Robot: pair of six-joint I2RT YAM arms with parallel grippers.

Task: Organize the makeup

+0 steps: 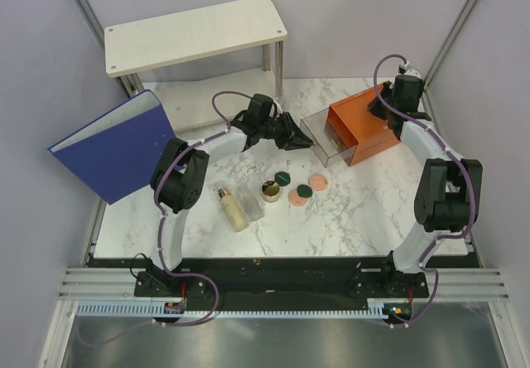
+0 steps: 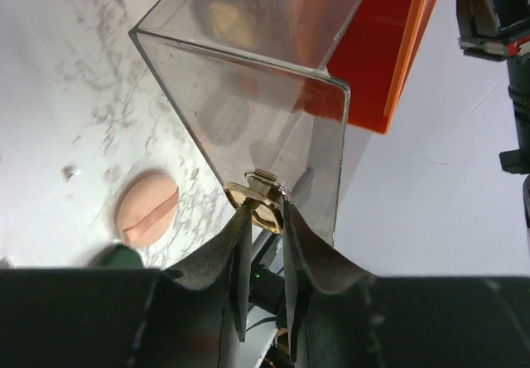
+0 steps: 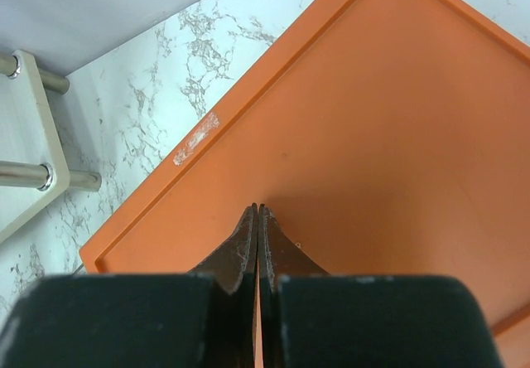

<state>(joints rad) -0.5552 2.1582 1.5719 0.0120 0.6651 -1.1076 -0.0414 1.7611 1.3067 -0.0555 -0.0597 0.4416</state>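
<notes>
The makeup lies mid-table: a beige bottle (image 1: 233, 208), a clear bottle (image 1: 251, 210), a round gold jar (image 1: 270, 191), two dark green discs (image 1: 282, 177) (image 1: 303, 192) and two peach discs (image 1: 319, 182) (image 1: 296, 200). One peach disc (image 2: 146, 206) also shows in the left wrist view. My left gripper (image 2: 265, 206) (image 1: 305, 142) is at the front of the clear drawer (image 2: 248, 94), its fingertips closed on the drawer's gold knob (image 2: 261, 192). The drawer (image 1: 325, 140) stands pulled out of the orange box (image 1: 368, 123). My right gripper (image 3: 258, 208) is shut, tips on the orange box's top (image 3: 373, 136).
A blue binder (image 1: 116, 148) leans at the left edge. A white shelf on metal legs (image 1: 195, 32) stands at the back. The grey wall runs close behind the orange box on the right.
</notes>
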